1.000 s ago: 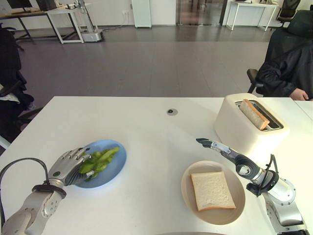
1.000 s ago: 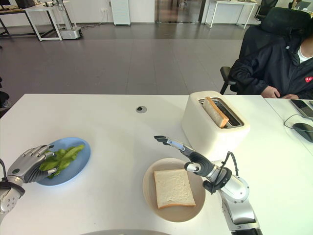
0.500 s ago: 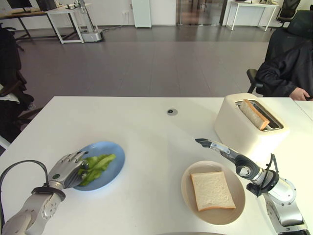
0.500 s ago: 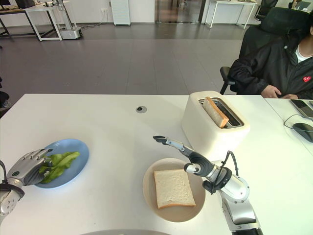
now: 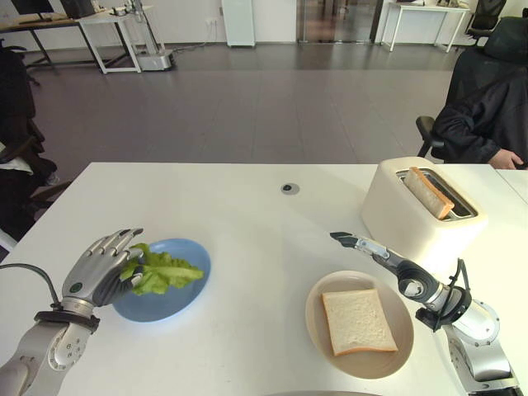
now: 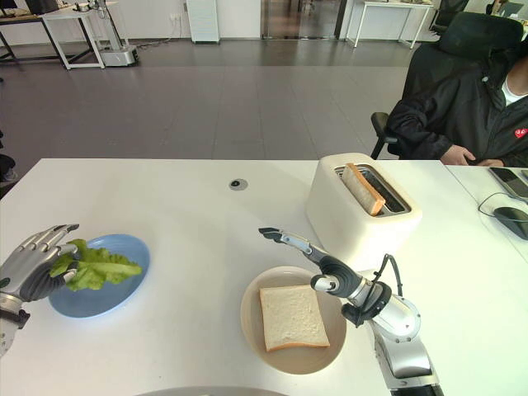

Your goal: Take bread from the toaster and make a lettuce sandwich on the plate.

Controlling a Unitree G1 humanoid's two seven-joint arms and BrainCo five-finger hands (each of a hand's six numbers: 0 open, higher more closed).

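Lettuce (image 5: 165, 272) pinched in left hand (image 5: 97, 274), hanging just over blue dish (image 5: 183, 299), well left of plate (image 5: 316, 313). Right hand (image 5: 371, 248) flat and empty, just behind plate. Thin pinch: could shed leaf mid-carry or land it off bread slice (image 5: 357, 320).

The white table (image 5: 247, 214) has a small round dark fitting (image 5: 289, 188) set into its top, towards its far edge. Just past the table's right end, on an adjoining white surface, lie a dark computer mouse (image 6: 513, 221) with a thin cable (image 6: 487, 202) and, farther back, a flat dark thing that looks like a phone (image 6: 513, 183). Beyond the table stretches a dark grey floor (image 5: 247, 107), with a white desk (image 5: 111, 21) at its far left and a white cabinet (image 5: 238, 21) at its far middle.
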